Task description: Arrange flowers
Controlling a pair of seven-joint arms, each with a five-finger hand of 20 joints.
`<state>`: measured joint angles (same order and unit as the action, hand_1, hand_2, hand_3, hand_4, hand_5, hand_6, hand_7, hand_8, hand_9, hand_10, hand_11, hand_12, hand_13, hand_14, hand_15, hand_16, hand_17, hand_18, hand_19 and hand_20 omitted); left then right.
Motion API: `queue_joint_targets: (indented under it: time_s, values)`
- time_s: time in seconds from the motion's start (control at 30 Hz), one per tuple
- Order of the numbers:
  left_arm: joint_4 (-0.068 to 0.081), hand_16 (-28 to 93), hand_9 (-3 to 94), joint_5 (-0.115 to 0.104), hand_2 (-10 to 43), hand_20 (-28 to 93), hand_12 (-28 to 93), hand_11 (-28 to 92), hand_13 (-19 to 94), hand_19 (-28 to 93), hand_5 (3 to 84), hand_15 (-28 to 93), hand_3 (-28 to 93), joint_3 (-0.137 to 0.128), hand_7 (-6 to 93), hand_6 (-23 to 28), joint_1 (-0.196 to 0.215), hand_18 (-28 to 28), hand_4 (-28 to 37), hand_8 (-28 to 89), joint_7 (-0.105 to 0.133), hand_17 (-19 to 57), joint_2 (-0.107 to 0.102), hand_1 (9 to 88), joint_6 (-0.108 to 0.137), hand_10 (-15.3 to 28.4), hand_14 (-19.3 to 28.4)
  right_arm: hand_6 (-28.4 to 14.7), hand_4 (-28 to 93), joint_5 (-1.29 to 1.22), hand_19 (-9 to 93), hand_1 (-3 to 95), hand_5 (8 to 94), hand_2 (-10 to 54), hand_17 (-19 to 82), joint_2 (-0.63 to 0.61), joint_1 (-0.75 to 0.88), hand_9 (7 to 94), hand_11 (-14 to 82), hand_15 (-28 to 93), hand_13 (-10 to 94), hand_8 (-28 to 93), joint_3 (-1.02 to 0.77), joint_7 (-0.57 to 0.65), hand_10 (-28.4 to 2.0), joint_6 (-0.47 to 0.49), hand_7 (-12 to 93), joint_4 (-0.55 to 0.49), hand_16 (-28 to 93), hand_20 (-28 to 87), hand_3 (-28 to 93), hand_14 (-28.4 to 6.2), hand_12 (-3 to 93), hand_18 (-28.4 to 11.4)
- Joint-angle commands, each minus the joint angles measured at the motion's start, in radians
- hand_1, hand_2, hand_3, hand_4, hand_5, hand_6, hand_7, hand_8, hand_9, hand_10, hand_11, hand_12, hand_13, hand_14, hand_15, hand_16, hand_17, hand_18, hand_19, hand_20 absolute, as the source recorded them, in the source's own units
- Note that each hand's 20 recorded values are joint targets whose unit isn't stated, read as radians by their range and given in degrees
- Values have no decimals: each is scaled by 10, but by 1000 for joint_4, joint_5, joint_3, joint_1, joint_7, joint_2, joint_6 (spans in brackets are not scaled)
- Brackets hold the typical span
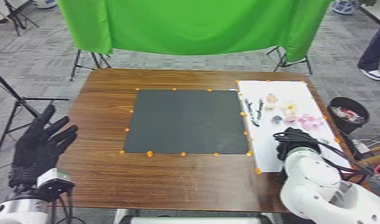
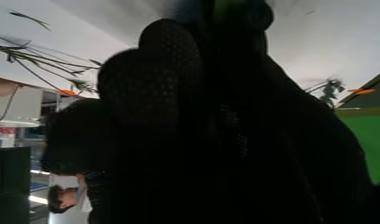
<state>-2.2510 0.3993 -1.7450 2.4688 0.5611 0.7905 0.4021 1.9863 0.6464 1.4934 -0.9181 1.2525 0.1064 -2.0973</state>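
Note:
In the head view, my right hand (image 1: 297,139) is low over the white sheet (image 1: 268,150), just on the near side of the pink flowers (image 1: 309,121). Farther up the sheet lie a yellow flower (image 1: 289,107), a bluish flower (image 1: 276,120) and dark leafy stems (image 1: 255,111). My left hand (image 1: 37,147) is beside the table's left edge, its fingers straight and spread. In the right wrist view, the dark glove of my right hand (image 2: 160,120) hides whatever is under it. Leafy stems (image 2: 35,56) and a small sprig (image 2: 329,90) stand out against the white.
A dark grey panel (image 1: 186,122) with orange dots along its edges lies mid-table (image 1: 93,170), left of the sheet. A black bin (image 1: 348,111) stands off the right edge, near cables. A green cloth (image 1: 195,25) hangs behind the table.

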Motion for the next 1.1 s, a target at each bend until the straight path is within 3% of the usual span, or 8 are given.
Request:
queue_joint_targets:
  time_s: [0.03,0.23,0.27,0.37,0.53,0.63,0.77,1.1]
  values:
    - [-2,-105,279,-68,62,48,114,230,185,477,312,516,628,8,84,57,32,264,-221,-78,69,-91,-71,289,22,173,255,-68,-225,-20,932,581,768,-38,691,-11,60,846,420,635,854,242,54,-35,-148,-49,282,23,175,198,705,-78,246,-55]
    - [-5,-104,280,-88,62,48,114,231,185,478,312,516,628,7,85,57,47,263,-221,-78,101,-91,-88,289,31,173,255,-69,-207,-5,932,568,773,-39,693,-26,54,848,447,651,859,245,28,-40,-151,-62,298,3,176,259,723,-77,235,-58]
    - [-4,-105,280,-69,62,48,114,231,185,478,312,516,628,4,85,57,39,263,-221,-78,73,-91,-70,289,25,173,255,-70,-203,-5,932,565,775,-40,692,-30,68,850,451,655,860,246,11,-38,-152,-69,298,-7,177,271,726,-78,229,-60]
    - [-6,-104,279,-86,63,48,114,231,185,478,312,516,627,9,84,57,50,263,-221,-78,103,-91,-86,289,33,173,255,-72,-198,5,932,562,779,-42,693,-43,51,851,456,659,862,248,1,-38,-154,-87,298,-20,178,288,732,-80,226,-63]
    - [-6,-104,279,-75,62,48,114,230,185,479,312,516,629,-2,85,57,58,263,-222,-78,95,-91,-72,288,30,173,255,-72,-193,6,932,558,784,-48,695,-55,33,856,458,664,864,251,-32,-53,-154,-97,296,-49,178,319,742,-82,225,-68]
    - [-8,-104,279,-103,62,47,115,230,185,478,312,516,630,-1,84,57,71,263,-222,-78,127,-91,-103,288,40,174,255,-71,-190,10,932,558,787,-52,697,-66,9,859,459,666,866,253,-35,-51,-155,-111,295,-62,178,324,745,-82,225,-69]
    - [-9,-104,279,-108,63,47,115,230,185,479,312,516,629,-4,84,57,73,263,-222,-78,134,-91,-110,289,43,173,254,-72,-188,9,932,557,790,-54,700,-71,-26,862,459,668,869,255,-45,-52,-155,-115,293,-67,178,332,747,-81,224,-68]
    - [-25,-105,279,-111,63,47,114,231,185,479,312,515,627,-40,85,56,121,263,-222,-78,144,-91,-96,290,55,173,254,-72,-181,-5,932,554,799,-63,707,-39,-153,872,458,665,878,262,-3,-91,-153,-88,287,-120,179,342,755,-79,222,-67]
